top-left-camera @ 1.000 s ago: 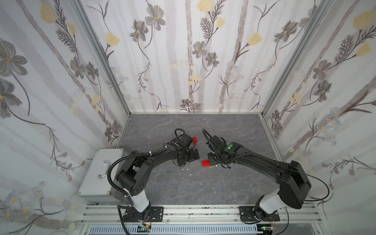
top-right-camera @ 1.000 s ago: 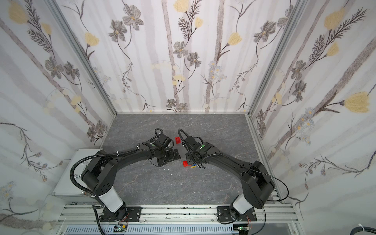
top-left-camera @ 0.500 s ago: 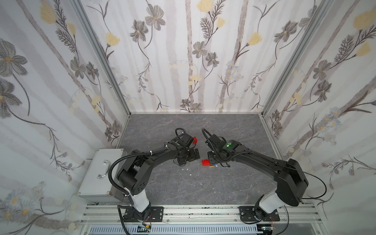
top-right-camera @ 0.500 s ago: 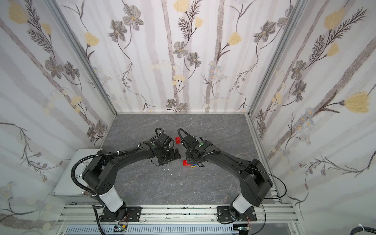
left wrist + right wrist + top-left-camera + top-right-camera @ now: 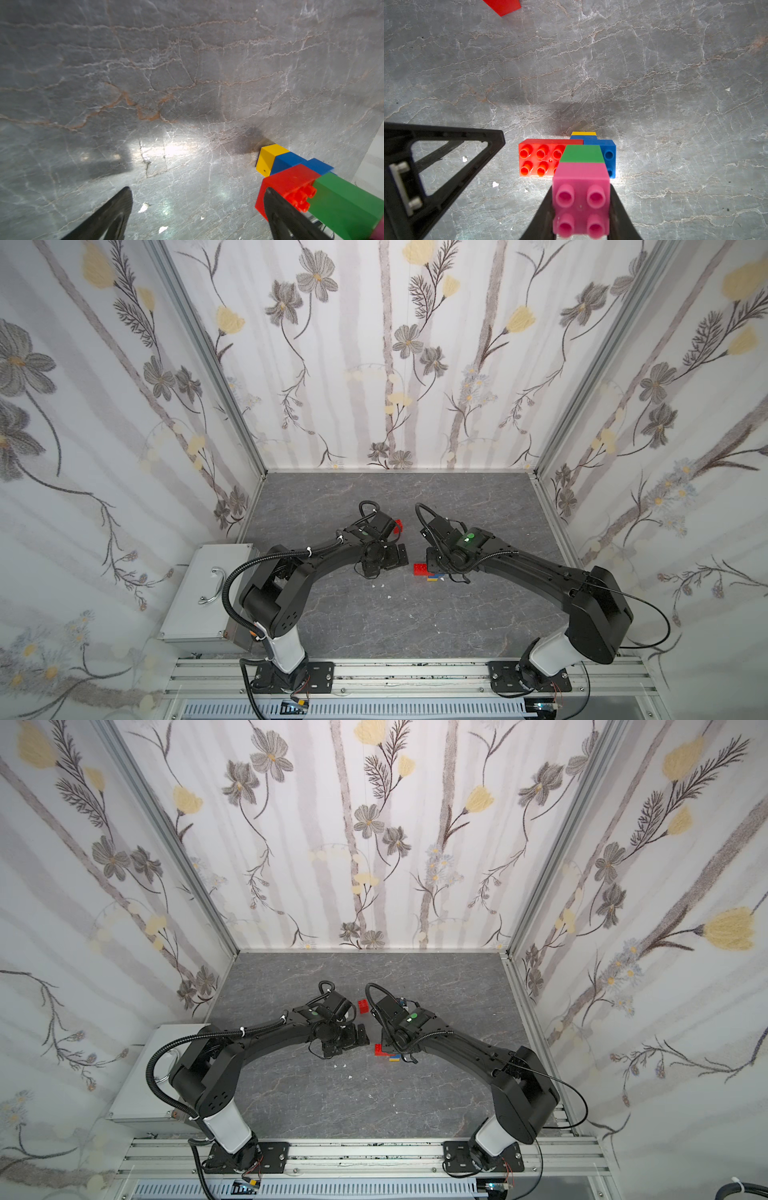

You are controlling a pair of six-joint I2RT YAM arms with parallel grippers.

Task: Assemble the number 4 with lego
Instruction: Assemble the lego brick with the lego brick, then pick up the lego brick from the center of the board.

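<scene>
Top views first: nothing has really budged in the last second. Your left gripper (image 5: 388, 561) hangs in the same spot just beside the 4 (image 5: 428, 571). The right arm (image 5: 519, 568) has only shuffled a touch. The loose red (image 5: 399, 524) sits where it was, on the far side of the left gripper. You can see the same in both top views. So you're in a pause. The build hasn't moved on, and I'd say that last brick is what's left to fetch.

Left wrist: your jaws are spread as wide as they go, with nothing in them and bare table (image 5: 166, 83) between. The 4 leans in right by one finger, and I can't tell if they touch. Its yellow (image 5: 268, 158) end looks planted on the table.

Right wrist: your right gripper (image 5: 581, 207) is clamped on the pink (image 5: 581, 174), a finger on each side. So it's holding the whole figure by that end.

Count:
- One pink, one green (image 5: 582, 153), two blues (image 5: 609, 158), one yellow and one long red (image 5: 539, 158) make six joined bricks.
- Add the one loose red and you get seven bricks.
</scene>
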